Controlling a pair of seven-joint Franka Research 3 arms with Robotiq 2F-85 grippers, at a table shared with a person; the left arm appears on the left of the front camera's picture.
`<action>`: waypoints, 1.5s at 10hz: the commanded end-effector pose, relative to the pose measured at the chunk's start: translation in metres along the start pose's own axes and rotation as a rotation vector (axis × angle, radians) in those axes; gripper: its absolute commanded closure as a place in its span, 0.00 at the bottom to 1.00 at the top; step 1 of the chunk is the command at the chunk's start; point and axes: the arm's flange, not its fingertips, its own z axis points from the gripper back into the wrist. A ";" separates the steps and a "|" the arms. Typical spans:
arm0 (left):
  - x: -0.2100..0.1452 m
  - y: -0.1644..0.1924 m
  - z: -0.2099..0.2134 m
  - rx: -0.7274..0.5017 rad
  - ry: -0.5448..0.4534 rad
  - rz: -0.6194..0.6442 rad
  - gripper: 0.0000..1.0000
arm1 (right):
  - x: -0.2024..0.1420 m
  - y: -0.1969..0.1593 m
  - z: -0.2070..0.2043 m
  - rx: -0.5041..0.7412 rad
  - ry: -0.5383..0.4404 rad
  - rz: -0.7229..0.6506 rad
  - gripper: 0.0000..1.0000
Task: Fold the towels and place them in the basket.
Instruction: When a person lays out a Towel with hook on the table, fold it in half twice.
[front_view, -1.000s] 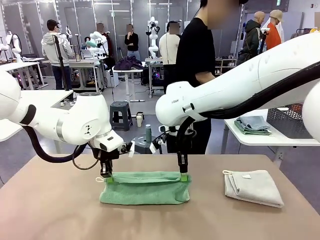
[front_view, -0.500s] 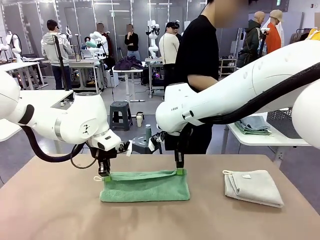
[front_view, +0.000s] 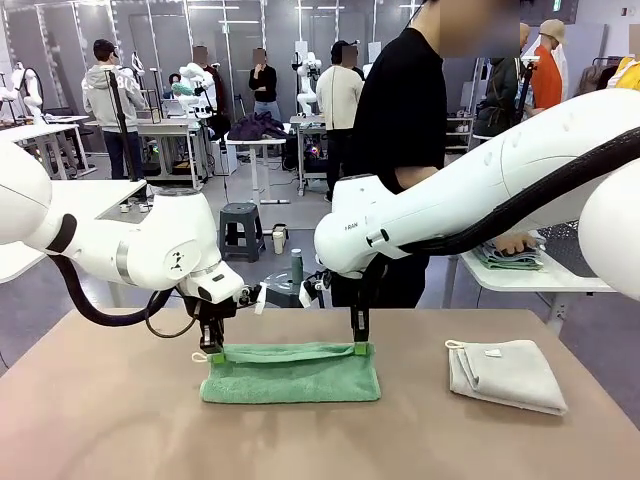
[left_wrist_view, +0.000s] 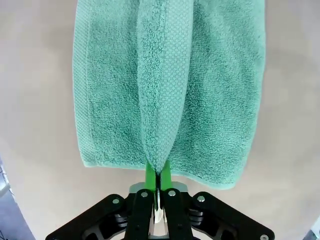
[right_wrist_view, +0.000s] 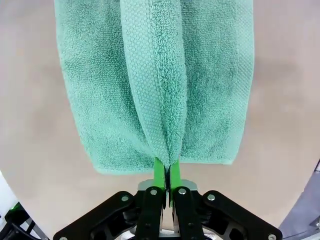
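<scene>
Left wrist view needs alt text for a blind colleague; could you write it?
The left gripper pinches the near end of a raised ridge in a green towel. The rest of the towel lies spread on the tan table beyond the fingers.

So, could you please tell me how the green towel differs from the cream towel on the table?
The green towel lies mid-table, folded into a long strip; the cream towel sits to the robot's right, folded smaller. The green towel's far edge is pinched by the left gripper and right gripper; the cream towel lies free. Both rest on the table.
</scene>
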 end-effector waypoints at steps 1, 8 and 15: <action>-0.002 0.007 0.000 0.043 -0.028 -0.038 0.75 | -0.006 0.006 -0.004 -0.027 -0.013 -0.032 0.79; -0.004 0.005 0.023 0.130 -0.053 -0.036 0.00 | -0.009 0.015 0.013 -0.110 -0.024 -0.046 0.00; 0.004 0.006 0.034 0.121 -0.057 -0.014 0.00 | -0.006 0.012 0.023 -0.088 -0.032 -0.027 0.00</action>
